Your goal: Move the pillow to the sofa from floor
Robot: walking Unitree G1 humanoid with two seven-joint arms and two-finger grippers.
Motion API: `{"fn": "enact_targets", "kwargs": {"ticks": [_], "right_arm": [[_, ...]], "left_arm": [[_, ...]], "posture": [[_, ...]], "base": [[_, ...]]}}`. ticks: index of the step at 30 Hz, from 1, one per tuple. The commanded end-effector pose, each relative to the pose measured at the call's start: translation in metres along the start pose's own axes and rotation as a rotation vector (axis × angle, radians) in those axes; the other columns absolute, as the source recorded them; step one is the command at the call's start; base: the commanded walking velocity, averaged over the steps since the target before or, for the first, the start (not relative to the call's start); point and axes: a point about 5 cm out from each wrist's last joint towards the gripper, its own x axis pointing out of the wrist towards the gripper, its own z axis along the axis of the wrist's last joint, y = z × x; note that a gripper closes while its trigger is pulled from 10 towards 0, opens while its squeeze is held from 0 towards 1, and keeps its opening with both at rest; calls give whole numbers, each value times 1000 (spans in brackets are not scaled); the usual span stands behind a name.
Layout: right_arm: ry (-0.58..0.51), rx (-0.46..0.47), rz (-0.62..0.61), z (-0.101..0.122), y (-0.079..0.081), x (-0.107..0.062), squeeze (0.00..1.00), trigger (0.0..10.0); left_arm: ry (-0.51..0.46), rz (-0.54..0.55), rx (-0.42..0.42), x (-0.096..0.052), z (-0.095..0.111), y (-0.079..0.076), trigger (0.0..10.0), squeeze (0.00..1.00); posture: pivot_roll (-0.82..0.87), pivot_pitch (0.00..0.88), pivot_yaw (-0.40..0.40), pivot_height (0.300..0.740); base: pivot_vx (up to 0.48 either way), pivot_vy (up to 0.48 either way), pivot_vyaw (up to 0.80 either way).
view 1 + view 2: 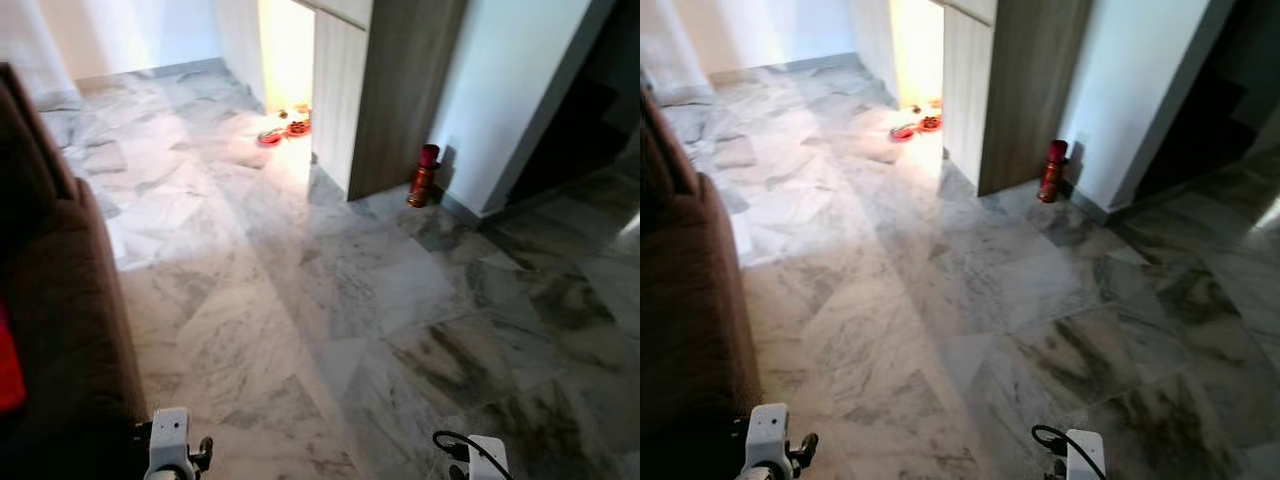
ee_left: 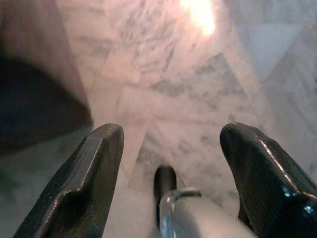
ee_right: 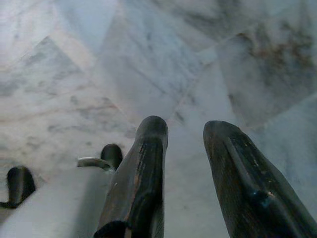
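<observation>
Two hands hang low over a marble floor [image 1: 300,300], beside a brown sofa [image 1: 50,300].
On the left, a red patch [image 1: 8,375] lies on the sofa seat; whether it is the pillow cannot be told. The left hand [image 2: 171,144] is spread wide and empty just beside the sofa; the right hand [image 3: 183,131] is narrowly parted, empty. A red bottle [image 1: 424,175] stands by the far wall. No writing is readable.

A sofa [image 1: 55,310] was seen along the left side, standing on the floor [image 1: 330,300]. Ahead, a cabinet [image 1: 385,90] was set against the far wall, with a lit opening [image 1: 287,55] to its left. Small dishes [image 1: 284,130] were placed on the floor at the foot of that opening. A canister [image 1: 424,176] was stood on the floor just right of the cabinet, beside the wall [image 1: 510,90].
</observation>
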Motion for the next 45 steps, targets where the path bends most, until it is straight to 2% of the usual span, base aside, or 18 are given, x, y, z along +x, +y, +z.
{"fn": "enact_targets", "kwargs": {"ticks": [1, 18, 23, 30, 45], "right_arm": [[-5, -2, 15, 2, 4, 1, 0, 10000], [-1, -4, 4, 2, 4, 1, 0, 10000], [6, 5, 7, 2, 4, 1, 0, 10000], [-7, -59, 22, 4, 4, 1, 0, 10000], [5, -74, 33, 4, 5, 1, 0, 10000]], "left_arm": [[12, 13, -3, -1, -2, 7, 10000, 0], [29, 17, 7, 0, -3, 7, 10000, 0], [30, 19, 9, -1, -3, 8, 10000, 0], [33, 18, 4, -1, -4, 8, 10000, 0], [36, 3, 10, -1, -5, 5, 10000, 0]], "posture": [[63, 0, -44, 740], [64, 0, -45, 740], [65, 0, -45, 740], [63, 0, -47, 740], [64, 0, -46, 740]], "base": [[0, 0, 0], [0, 0, 0], [274, 0, -682], [289, 0, 0], [314, 0, 0]]}}
